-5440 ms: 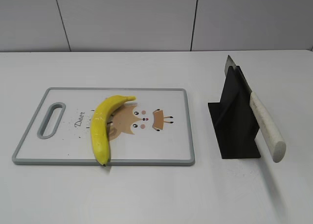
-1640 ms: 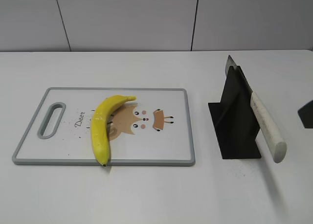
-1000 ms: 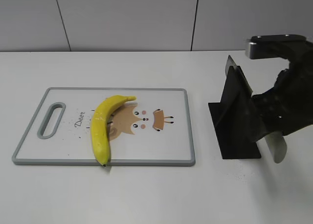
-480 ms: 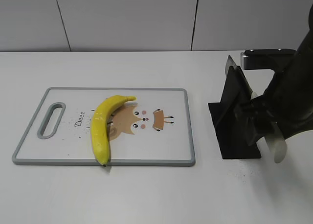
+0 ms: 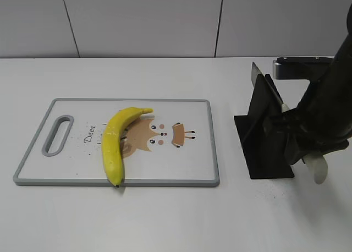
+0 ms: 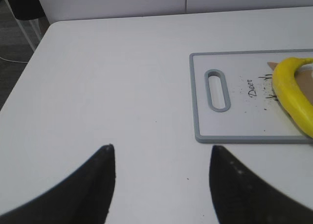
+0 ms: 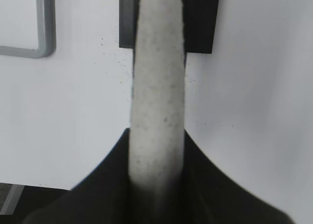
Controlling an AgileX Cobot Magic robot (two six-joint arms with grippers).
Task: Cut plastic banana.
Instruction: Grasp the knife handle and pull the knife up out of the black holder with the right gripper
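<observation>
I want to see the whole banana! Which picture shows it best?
The exterior view: the plastic banana lies whole across the cutting board. The left wrist view cuts part of it off at its right edge. The right wrist view shows none of it.

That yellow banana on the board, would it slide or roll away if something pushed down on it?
The banana looks glossy and smooth, so it is probably slippery. It is round and curved, and its near tip juts past the edge of the cutting board, so it could rock or swivel. No tool steadies it; the left tool hangs open off to the side.
</observation>
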